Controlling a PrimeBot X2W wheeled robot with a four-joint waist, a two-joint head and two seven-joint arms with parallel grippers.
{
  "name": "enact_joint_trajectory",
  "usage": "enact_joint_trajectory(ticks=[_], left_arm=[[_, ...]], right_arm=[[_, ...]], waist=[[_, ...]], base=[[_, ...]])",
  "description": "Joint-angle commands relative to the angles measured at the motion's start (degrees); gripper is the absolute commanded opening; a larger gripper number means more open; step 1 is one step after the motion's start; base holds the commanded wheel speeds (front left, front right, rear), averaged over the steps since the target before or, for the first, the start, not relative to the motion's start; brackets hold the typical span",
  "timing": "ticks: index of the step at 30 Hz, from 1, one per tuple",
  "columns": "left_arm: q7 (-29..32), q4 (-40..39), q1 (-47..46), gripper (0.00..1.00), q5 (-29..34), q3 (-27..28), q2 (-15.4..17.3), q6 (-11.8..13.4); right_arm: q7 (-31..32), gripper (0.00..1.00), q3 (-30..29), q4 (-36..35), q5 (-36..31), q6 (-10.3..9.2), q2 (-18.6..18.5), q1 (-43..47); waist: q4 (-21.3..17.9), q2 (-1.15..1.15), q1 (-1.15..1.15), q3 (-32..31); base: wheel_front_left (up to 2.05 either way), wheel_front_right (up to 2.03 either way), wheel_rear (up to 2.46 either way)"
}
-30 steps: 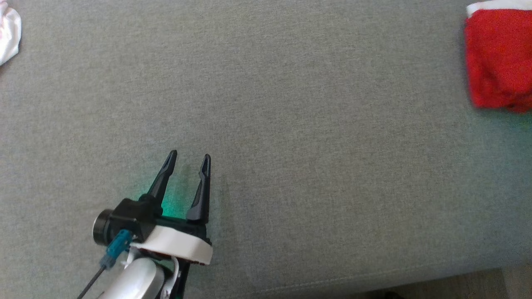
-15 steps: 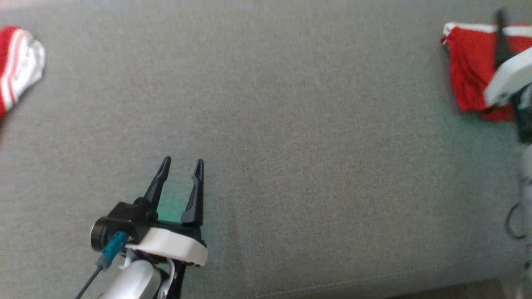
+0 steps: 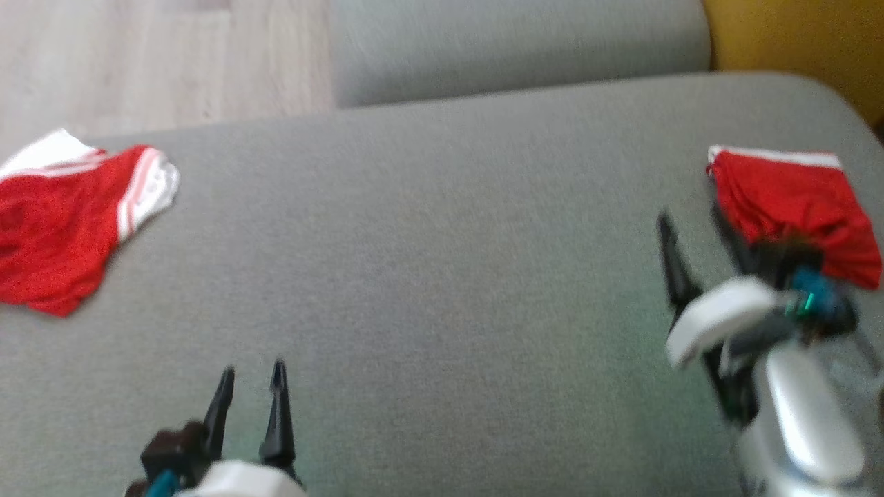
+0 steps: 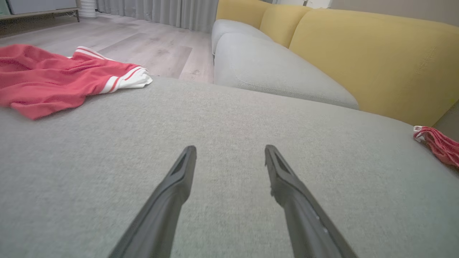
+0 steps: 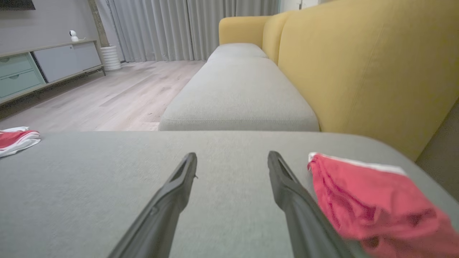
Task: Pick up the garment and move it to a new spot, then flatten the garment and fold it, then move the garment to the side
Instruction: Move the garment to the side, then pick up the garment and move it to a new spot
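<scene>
Now left jaws and right jaws stand spread and empty; the red garment (image 3: pixel 787 197) lies beside the right pair.

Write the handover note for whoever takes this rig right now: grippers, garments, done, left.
Grippers: the left gripper is open and empty above the grey cushion. The right gripper is open and empty, close beside the folded red garment.
Garments: the folded red garment lies near the cushion's right end. A rumpled red-and-white garment lies at its left end.
Done: the right one looks folded and set aside.
Left: probably the rumpled one: pick up, move, flatten, fold, set aside.
</scene>
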Motion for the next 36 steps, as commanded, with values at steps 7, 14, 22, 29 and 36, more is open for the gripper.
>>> enact_joint_trajectory(ticks=[7, 14, 22, 29, 36], left_arm=[[-1.26, -1.08, 2.96, 1.00, -0.39, 3.01, 0.54, 0.86], [-1.58, -1.39, 5.13, 1.00, 0.44, 3.41, 0.03, 0.96], [-1.72, -1.77, 5.61, 1.00, 1.56, 3.94, -0.72, 0.53], [-1.75, -1.30, 5.72, 1.00, 1.95, 4.03, -1.02, 0.11], [-1.76, -1.11, 5.62, 1.00, 2.06, 3.77, -1.16, -0.29]], right_arm=[[-2.76, 1.00, 0.10, -9.10, -0.52, 0.42, 2.66, 11.61], [-3.71, 1.00, 1.75, -14.11, 3.64, 0.42, 2.77, 19.85], [-3.52, 1.00, 4.56, -14.85, 4.38, 0.42, 2.78, 22.20], [-3.57, 1.00, 4.57, -14.78, 4.27, 0.42, 2.78, 22.43], [-3.60, 1.00, 4.70, -14.79, 4.71, 0.42, 2.78, 22.69]], waist=[[2.59, 0.00, 0.03, -4.31], [3.36, 0.00, 0.03, -5.42], [3.87, 0.00, 0.03, -5.68], [4.38, 0.00, 0.03, -5.67], [5.06, 0.00, 0.03, -5.45]], base=[[0.00, 0.00, 0.00], [0.00, 0.00, 0.00], [0.00, 0.00, 0.00], [0.00, 0.00, 0.00], [0.00, 0.00, 0.00]])
